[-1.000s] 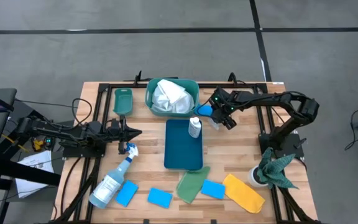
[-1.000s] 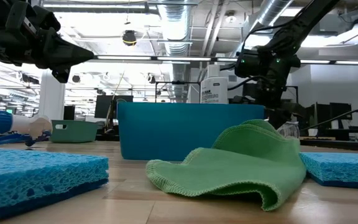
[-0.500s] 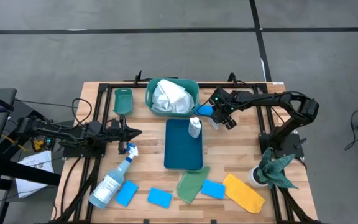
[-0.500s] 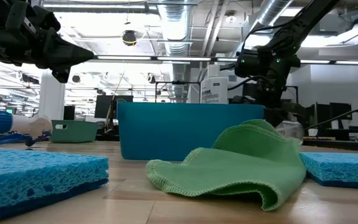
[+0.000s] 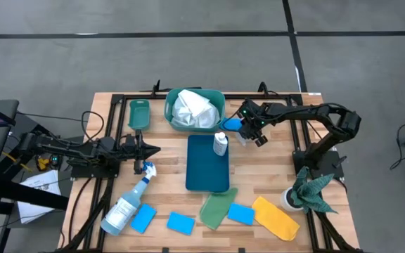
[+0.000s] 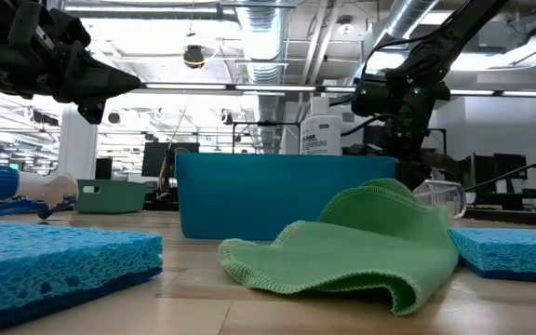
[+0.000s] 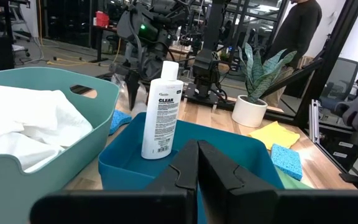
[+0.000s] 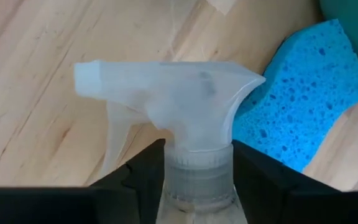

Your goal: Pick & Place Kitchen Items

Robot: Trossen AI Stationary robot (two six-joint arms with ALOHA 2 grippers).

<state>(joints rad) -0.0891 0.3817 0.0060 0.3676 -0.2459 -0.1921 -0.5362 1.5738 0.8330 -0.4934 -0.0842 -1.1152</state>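
Observation:
My right gripper [image 5: 249, 133] is just right of the far middle of the table, shut on a clear spray bottle with a white trigger head [image 8: 166, 87], next to a blue sponge [image 5: 232, 124]. The bottle's clear body [image 6: 440, 197] shows tilted behind the green cloth [image 6: 361, 242]. A white bottle [image 5: 220, 144] stands in the blue tray [image 5: 207, 176]. My left gripper [image 5: 153, 150] is shut and empty at the left, above the blue-trigger spray bottle [image 5: 126, 204], which lies on its side. My right gripper pinches the clear spray bottle's neck [image 8: 194, 171], just under the white trigger head, between its two fingers [image 8: 143, 171]. The bottle's body hangs tilted below the hold. I cannot tell whether its base touches the table.
A teal basket [image 5: 216, 98] at the far middle holds a white cloth. A small teal tray [image 5: 138, 114] lies to its left. Three blue sponges [image 5: 180, 223], the green cloth [image 5: 216, 209] and a yellow cloth [image 5: 276, 218] lie near the front edge. A potted plant [image 5: 306, 190] stands at the right.
The clear bottle in my right gripper has shifted a little. In the low view, more of its body now shows to the right of the green cloth than a second ago.

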